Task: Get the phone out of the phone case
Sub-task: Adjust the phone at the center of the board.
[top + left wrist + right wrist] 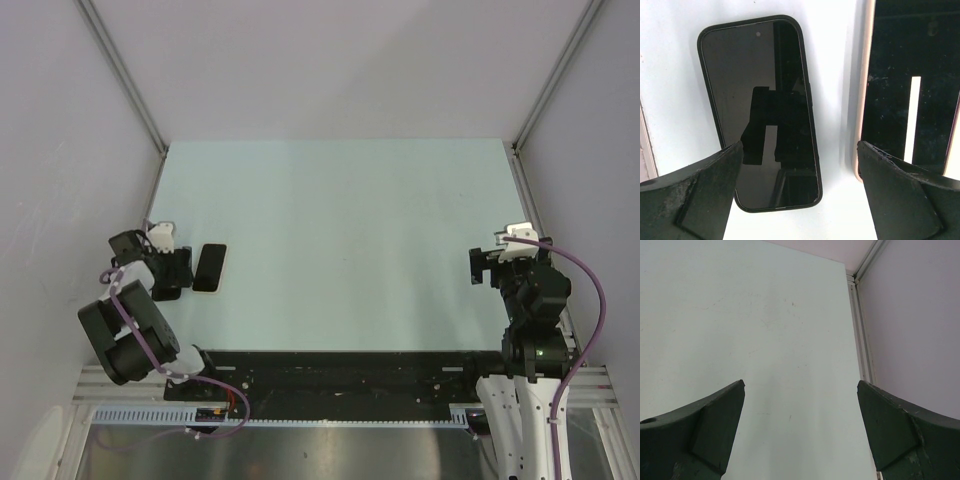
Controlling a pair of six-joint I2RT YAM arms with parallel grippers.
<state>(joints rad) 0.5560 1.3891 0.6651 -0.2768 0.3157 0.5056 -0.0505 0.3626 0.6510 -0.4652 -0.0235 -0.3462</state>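
Left hand (800, 150) wide open above phone (760, 100)

Table (340, 200), pale blue-green. I count 2 items flat on it near its left edge, side by side, apart: black-rimmed phone (760, 115), pale-edged phone (910, 85).

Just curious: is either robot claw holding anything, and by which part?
Nothing is held. The left gripper is open above the phone; the right gripper is open too.

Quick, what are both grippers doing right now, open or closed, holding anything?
Left gripper: open, holding nothing; the glossy black rectangular phone lies untouched ahead.
Right gripper: open, holding nothing, over the pale blue-green table.
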